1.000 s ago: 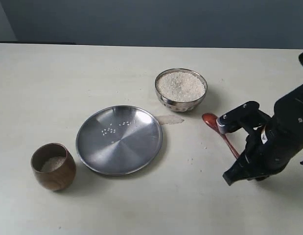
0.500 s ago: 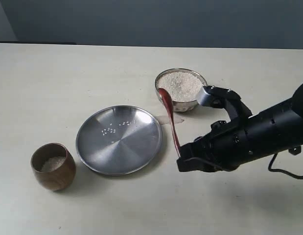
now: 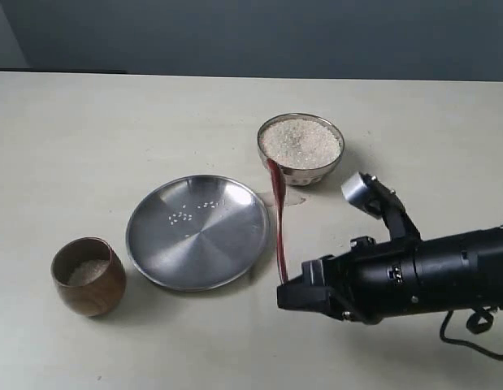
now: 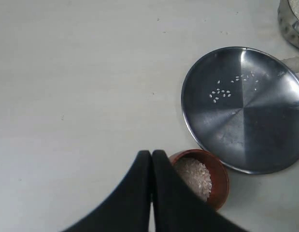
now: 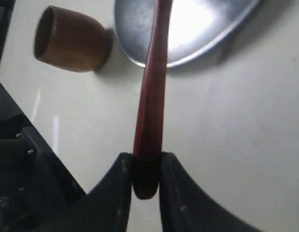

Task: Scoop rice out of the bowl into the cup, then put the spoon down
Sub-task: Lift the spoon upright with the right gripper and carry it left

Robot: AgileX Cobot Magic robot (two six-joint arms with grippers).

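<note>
The spoon (image 3: 278, 219), head beside the bowl (image 3: 301, 174), is pinched at its handle end by the right gripper (image 5: 147, 167); the left gripper (image 4: 152, 159) is closed, empty. Once loaded, the spoon could be twisted and rice (image 3: 300, 142) spilled.

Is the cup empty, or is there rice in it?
Partly filled: white rice lies low inside the cup, well under the rim.

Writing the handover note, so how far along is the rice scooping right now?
No scoop made yet: the cup already holds some rice; a few grains lie on the plate.
In hand: the right gripper clamps the spoon by its handle end, head by the heaped bowl.
Left: the scooping, then setting the spoon down.
</note>
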